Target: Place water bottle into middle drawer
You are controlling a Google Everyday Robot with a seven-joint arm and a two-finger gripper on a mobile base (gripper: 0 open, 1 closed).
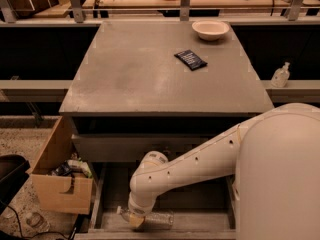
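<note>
The water bottle (pixel 156 218) lies on its side on the floor of the open middle drawer (pixel 200 202), near the drawer's front edge. Its cap end points left. My gripper (pixel 135 220) is down inside the drawer at the bottle's left part, right against it. My white arm reaches in from the right and hides most of the gripper and part of the drawer floor. The rest of the bottle's body shows to the right of the gripper.
The grey cabinet top (pixel 140 79) carries a white bowl (pixel 210 29) and a dark packet (pixel 190 60). A small pump-top bottle (pixel 280 75) stands on the right ledge. An open cardboard box (pixel 59 184) with clutter sits left of the drawer.
</note>
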